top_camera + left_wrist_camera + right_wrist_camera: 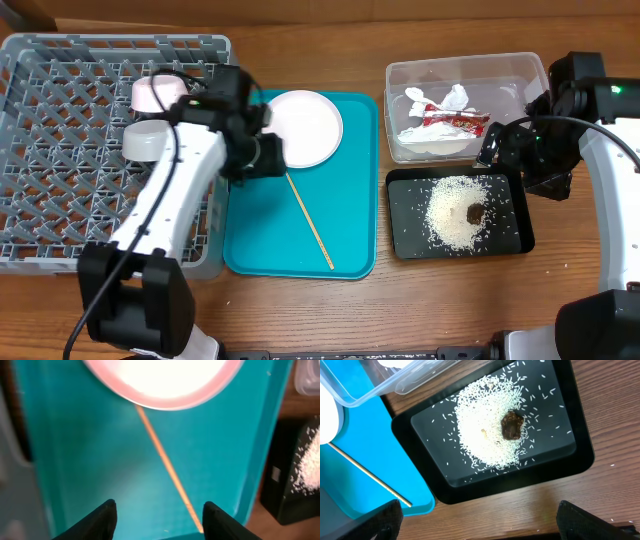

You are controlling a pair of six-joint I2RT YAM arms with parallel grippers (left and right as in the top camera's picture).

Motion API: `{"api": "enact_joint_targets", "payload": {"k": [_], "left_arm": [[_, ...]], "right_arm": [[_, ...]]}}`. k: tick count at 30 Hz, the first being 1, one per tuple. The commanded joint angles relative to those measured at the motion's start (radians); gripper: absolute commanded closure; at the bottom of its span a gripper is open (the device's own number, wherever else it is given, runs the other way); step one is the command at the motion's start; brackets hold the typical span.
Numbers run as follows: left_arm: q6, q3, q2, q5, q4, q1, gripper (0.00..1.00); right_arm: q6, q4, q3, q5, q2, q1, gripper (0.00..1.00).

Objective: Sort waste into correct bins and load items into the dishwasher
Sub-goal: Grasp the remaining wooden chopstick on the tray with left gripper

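A large white plate (pixel 305 128) and one wooden chopstick (pixel 310 220) lie on the teal tray (pixel 350 250). My left gripper (pixel 265 155) hovers over the tray's left part, open and empty. In the left wrist view the chopstick (pixel 165 465) runs from the plate (pixel 165 380) down to just inside the right fingertip (pixel 207 510). A pinkish dish (pixel 158 92) and a pale round vessel (pixel 148 142) sit in the grey dish rack (pixel 60 120). The clear tub (pixel 520 75) holds the red-and-white wrapper (pixel 455 122) and the napkin (pixel 440 100). Rice (pixel 490 430) and a brown lump (pixel 512 425) lie in the black tray (pixel 585 455). My right gripper (pixel 479 510) is wide open above the table near that tray.
The rack's right wall (pixel 215 220) stands close against the teal tray's left rim. Bare wooden table (pixel 520 510) lies in front of the black tray. The clear tub (pixel 395 382) sits right behind the black tray, and the teal tray (pixel 360 445) borders it on the left.
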Motion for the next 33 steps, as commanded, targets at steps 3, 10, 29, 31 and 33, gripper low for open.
{"api": "enact_joint_targets", "payload": {"k": [3,10,29,31,33], "left_arm": [[-0.312,-0.061,0.008,-0.083,0.005,-0.122,0.38],[-0.472,-0.213,0.008,-0.151,0.157,-0.224,0.33],[-0.475,-0.321,0.069,-0.299,0.334,-0.271,0.31],[-0.475,-0.320,0.107,-0.286,0.337,-0.270,0.29],[-0.475,-0.319,0.118,-0.283,0.338,-0.270,0.30]], "right_arm": [[-0.006,0.003,0.025,0.000,-0.025,-0.001,0.00],[-0.006,0.003,0.025,0.000,-0.025,-0.001,0.00],[-0.006,0.003,0.025,-0.001,-0.025,-0.001,0.00],[-0.006,0.003,0.025,-0.001,-0.025,-0.001,0.00],[-0.006,0.003,0.025,-0.001,-0.025,-0.001,0.00]]}}
